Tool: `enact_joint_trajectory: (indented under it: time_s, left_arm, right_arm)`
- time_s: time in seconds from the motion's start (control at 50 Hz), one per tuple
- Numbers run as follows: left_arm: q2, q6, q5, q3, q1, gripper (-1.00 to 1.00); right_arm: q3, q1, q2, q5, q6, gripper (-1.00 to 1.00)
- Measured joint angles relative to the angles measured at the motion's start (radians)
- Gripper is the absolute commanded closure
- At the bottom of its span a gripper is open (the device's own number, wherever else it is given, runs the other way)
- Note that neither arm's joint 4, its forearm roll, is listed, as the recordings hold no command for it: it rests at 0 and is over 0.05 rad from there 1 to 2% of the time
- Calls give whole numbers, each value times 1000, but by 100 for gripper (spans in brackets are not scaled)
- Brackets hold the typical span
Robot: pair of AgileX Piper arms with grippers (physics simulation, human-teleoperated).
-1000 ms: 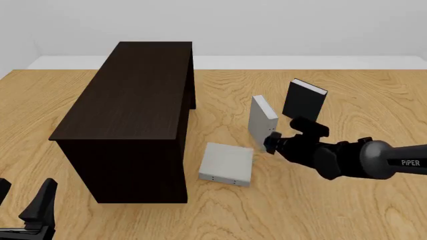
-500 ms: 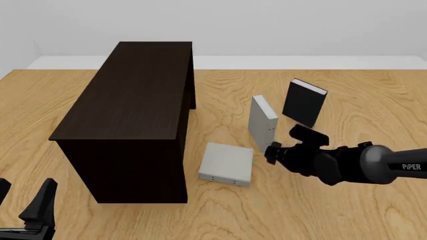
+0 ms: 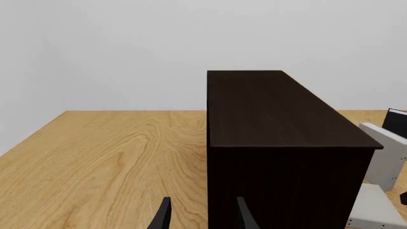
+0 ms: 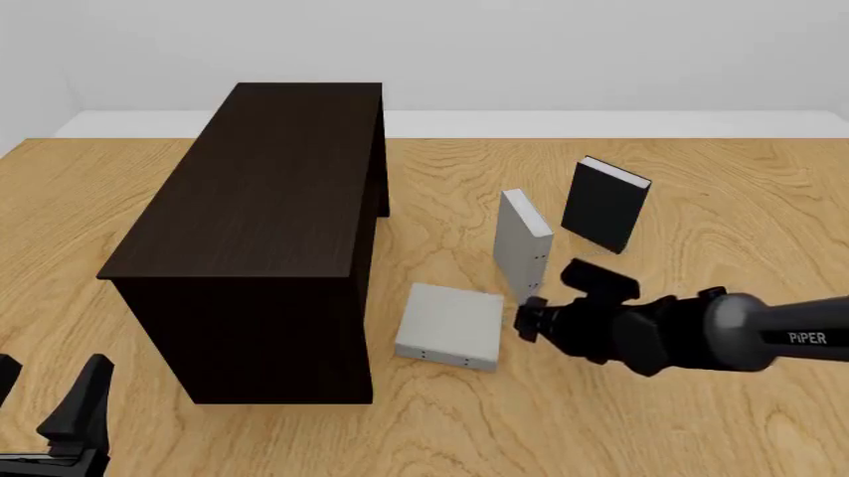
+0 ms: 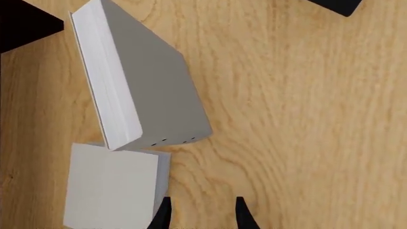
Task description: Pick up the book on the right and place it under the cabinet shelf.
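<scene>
— What's nearest to you?

— My left pincer (image 4: 43,396), low at the bench's (image 4: 663,427) near left corner. Its fingers are spread with nothing between them, pointing at the near end of the cabinet (image 4: 265,189).

— And past that?

— A flat grey book (image 4: 451,326) lies on the wood just right of the cabinet's near end. Beside it, on its right, is my right pincer (image 4: 522,320). The wrist camera shows its fingers (image 5: 164,213) parted and gripping nothing, with bare wood ahead of them.

— Where's the book you want?

— The upright grey book (image 4: 522,241) stands on its edge near the bench's middle, just beyond that pincer and apart from the cabinet. From the wrist its white pages and small dark dots show, and its lower corner overlaps the flat one; I can't tell whether they touch.

— Anything farther?

— A black book (image 4: 607,204) stands upright towards the far right. The cabinet runs on towards the far edge.
</scene>
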Motion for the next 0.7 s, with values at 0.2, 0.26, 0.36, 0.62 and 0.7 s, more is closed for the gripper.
enact_joint_trajectory:
  time_s: [0.2,0.26,0.36,0.62,0.7]
  left_arm:
    - [0,0,-1,1,0,-100]
    - [0,0,-2,2,0,-100]
    - [0,0,-3,3,0,-100]
    - [0,0,-4,4,0,-100]
    - [0,0,-4,4,0,-100]
  right_arm:
    - [-11,11,17,16,-37,-100]
    - [-14,14,20,21,-58,-100]
    - [-21,20,22,38,-87,-100]
    - [-58,45,35,110,-57,-100]
    - [-74,54,40,139,-15,-100]
